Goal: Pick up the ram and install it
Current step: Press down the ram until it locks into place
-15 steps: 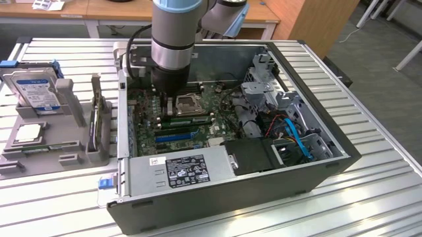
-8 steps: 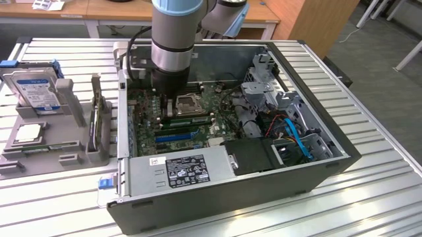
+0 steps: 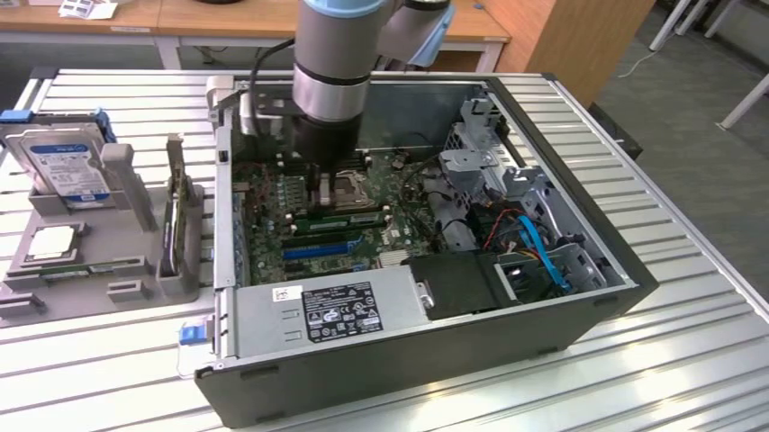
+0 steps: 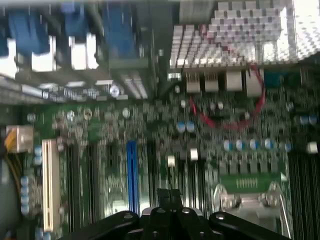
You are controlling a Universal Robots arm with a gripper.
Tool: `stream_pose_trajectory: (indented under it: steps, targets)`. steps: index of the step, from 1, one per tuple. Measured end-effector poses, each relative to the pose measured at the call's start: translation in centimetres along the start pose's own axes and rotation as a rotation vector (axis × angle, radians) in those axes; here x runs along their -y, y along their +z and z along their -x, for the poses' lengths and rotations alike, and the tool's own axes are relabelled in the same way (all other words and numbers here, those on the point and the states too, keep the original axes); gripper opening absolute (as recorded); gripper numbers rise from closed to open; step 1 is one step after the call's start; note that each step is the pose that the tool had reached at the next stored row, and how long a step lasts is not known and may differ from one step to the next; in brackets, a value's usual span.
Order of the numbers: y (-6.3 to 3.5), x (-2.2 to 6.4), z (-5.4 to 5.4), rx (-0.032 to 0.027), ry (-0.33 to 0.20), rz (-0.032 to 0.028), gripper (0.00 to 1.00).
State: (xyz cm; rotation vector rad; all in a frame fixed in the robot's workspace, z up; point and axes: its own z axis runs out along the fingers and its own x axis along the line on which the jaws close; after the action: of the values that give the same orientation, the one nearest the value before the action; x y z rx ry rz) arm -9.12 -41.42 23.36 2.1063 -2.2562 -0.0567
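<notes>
Open computer case [image 3: 505, 315] nearest, its front wall low, power supply [image 3: 330, 310] against that edge. Arm drops inside over the motherboard [image 3: 301, 243]; side walls close, room upward only. Gripper [image 3: 327, 193] sits just above the CPU socket [image 3: 352, 191]; it is shut, holding nothing. Ram [image 3: 342, 217] lies seated beside the socket, above the blue slot [image 3: 319, 247].

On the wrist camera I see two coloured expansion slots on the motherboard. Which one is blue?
The blue expansion slot is the one nearer the board's middle, closest to the tool. The other slot, near the board's edge, is cream-white.
</notes>
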Motion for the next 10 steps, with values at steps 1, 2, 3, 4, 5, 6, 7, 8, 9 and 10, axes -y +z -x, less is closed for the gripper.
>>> stream_pose_trajectory:
  steps: [1,2,3,4,5,6,7,8,9,10]
  targets:
    - [-0.04,0.48,0.0,0.0002,0.000,0.0000,0.11]
    - [-0.07,0.93,0.1,0.0004,-0.001,0.0000,0.11]
    - [-0.10,1.38,0.1,0.0005,-0.001,0.0000,0.11]
    - [-0.13,1.84,0.1,0.0005,-0.001,0.0001,0.11]
    - [-0.15,2.28,0.2,0.0006,-0.002,0.0001,0.11]
    - [-0.19,2.72,0.2,0.0005,-0.002,0.0001,0.11]
    - [-0.22,3.19,0.2,0.0005,-0.003,0.0001,0.11]
    - [-0.25,3.64,0.2,0.0005,-0.003,0.0001,0.11]
    - [-0.28,4.08,0.3,0.0004,-0.003,0.0001,0.11]
    - [-0.30,4.54,0.3,0.0005,-0.004,0.0001,0.11]
